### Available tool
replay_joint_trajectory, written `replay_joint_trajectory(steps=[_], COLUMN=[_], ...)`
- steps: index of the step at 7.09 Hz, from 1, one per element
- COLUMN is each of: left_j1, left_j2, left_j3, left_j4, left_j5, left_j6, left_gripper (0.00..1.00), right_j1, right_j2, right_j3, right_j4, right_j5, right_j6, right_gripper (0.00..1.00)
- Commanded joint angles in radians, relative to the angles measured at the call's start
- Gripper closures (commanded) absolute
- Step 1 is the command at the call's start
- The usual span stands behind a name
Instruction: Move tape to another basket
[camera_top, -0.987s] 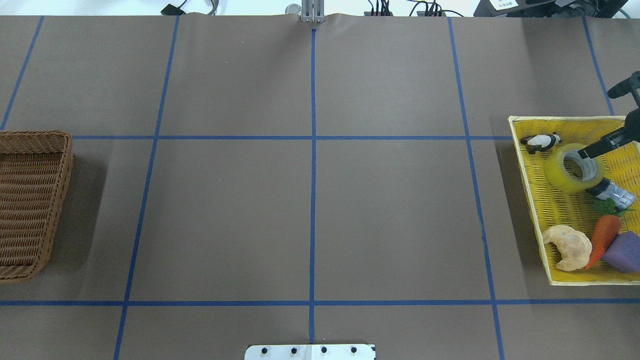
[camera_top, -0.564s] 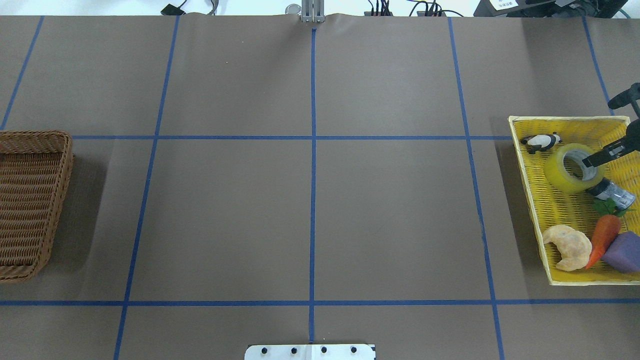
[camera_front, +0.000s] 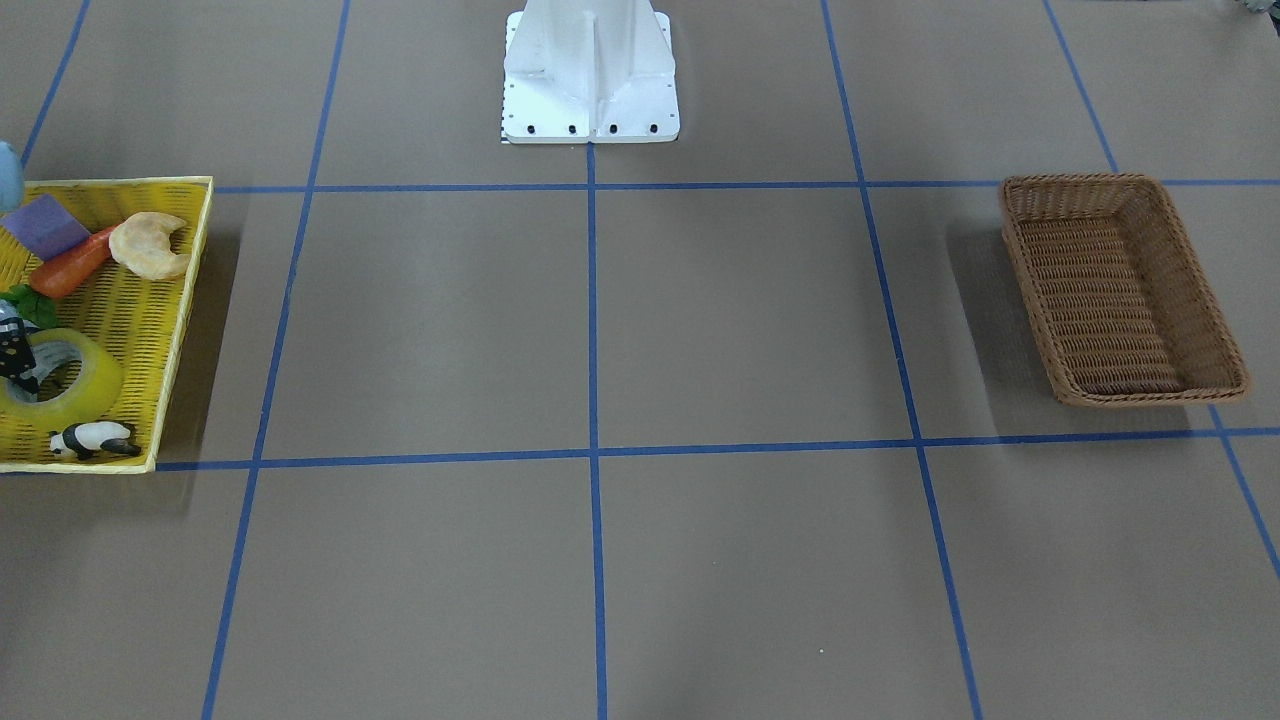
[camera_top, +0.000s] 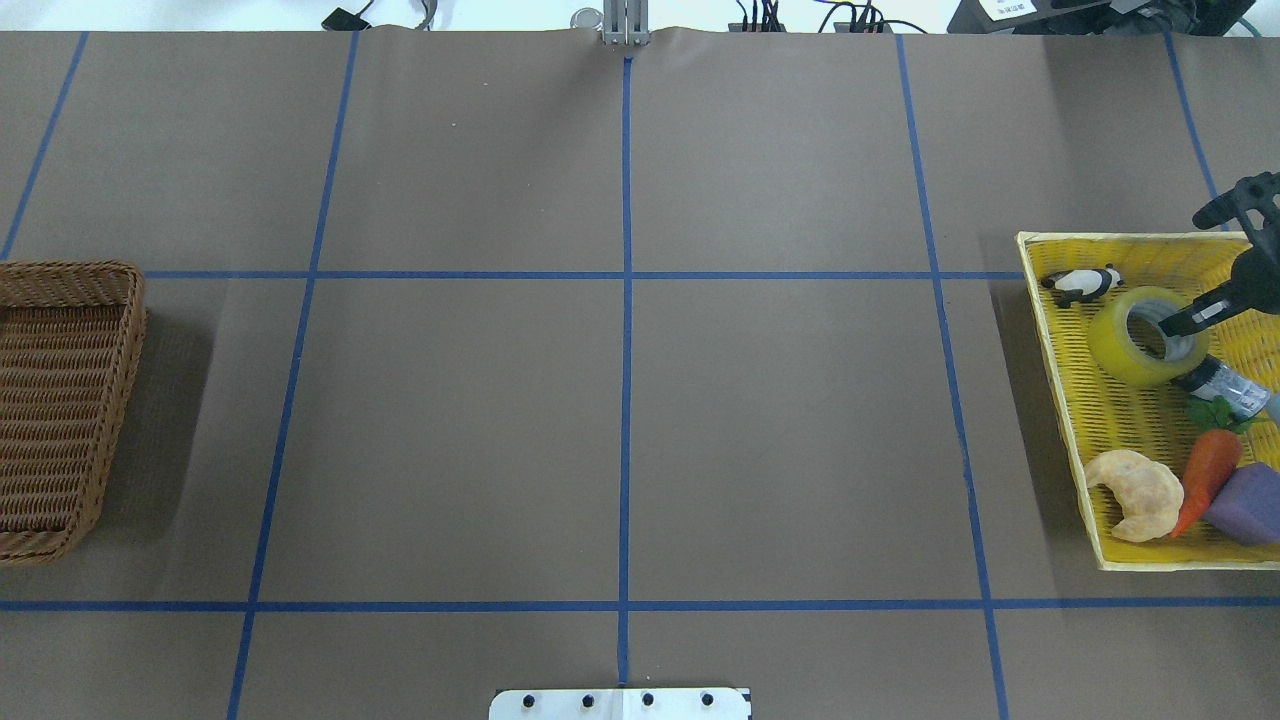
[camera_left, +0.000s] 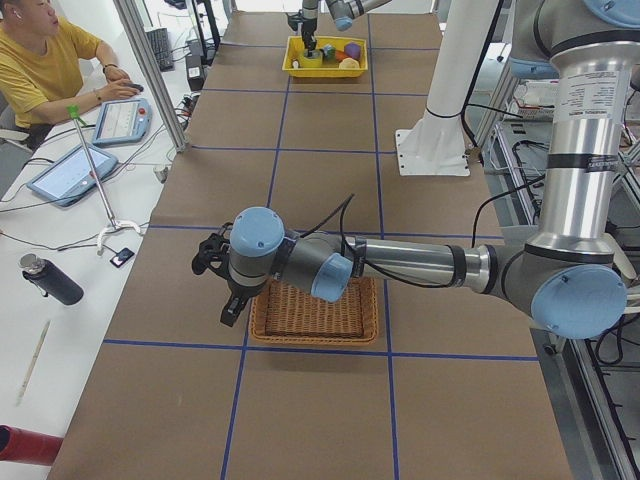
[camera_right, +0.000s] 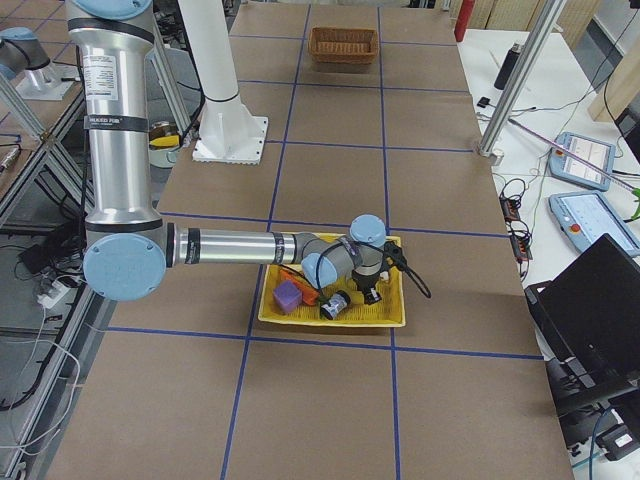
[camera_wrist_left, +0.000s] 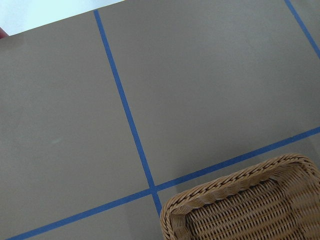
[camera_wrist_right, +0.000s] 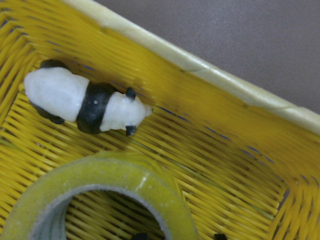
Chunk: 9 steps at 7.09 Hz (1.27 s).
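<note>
The yellow tape (camera_top: 1112, 345) lies flat in the yellow tray (camera_top: 1060, 400) at the table's right end, beside a panda figure (camera_top: 1080, 283). My right gripper (camera_top: 1180, 325) is over the tape's right side, with one finger reaching into the core. In the right wrist view the tape (camera_wrist_right: 110, 170) fills the bottom and two dark fingertips stand either side of its wall, apart. The brown wicker basket (camera_top: 60, 400) stands empty at the table's left end. My left gripper (camera_left: 225, 290) hovers by the basket's outer end; it is wide open.
The tray also holds a small dark round item (camera_top: 1220, 385), a carrot (camera_top: 1205, 470), a croissant (camera_top: 1135, 495) and a purple block (camera_top: 1245, 505). The robot's base (camera_front: 590, 70) stands at the near-middle edge. The left wrist view shows the basket's corner (camera_wrist_left: 240, 210).
My right gripper has moved slightly nearer and lower, its finger now deeper in the tape's core. The tape and the other items have not moved.
</note>
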Motion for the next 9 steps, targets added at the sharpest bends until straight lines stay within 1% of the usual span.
replay_joint_trajectory(steps=[1,2,3,4,5,7,9], left_j1=[0.000,0.000,0.000,0.000,0.000,0.000,0.000], left_j2=[0.002,0.006,0.009,0.011,0.011,0.009,0.009], left_j3=[0.000,-0.001,0.000,0.000,0.000,-0.001,-0.001], left_j4=[0.000,-0.002,-0.009,-0.012,-0.012,-0.014,-0.014], left_j5=[0.000,0.000,0.000,0.000,0.000,-0.002,-0.002], left_j6=[0.000,0.000,0.000,0.000,0.000,-0.002,-0.002], left_gripper=[0.01,0.01,0.01,0.01,0.01,0.01,0.01], right_j1=[0.006,0.037,0.073,0.109,0.120,0.118,0.103], right_j2=[0.006,0.006,0.005,0.009,0.026,0.090,0.181], right_j3=[0.012,0.028,0.057,0.063,0.069,0.068,0.071], right_j4=[-0.001,-0.001,-0.015,-0.012,-0.009,-0.012,-0.003], right_j5=[0.009,0.020,0.049,0.095,0.110,0.109,0.109], right_j6=[-0.003,-0.003,-0.003,-0.003,0.004,0.014,0.129], right_gripper=[1.00,1.00,1.00,1.00,1.00,1.00,1.00])
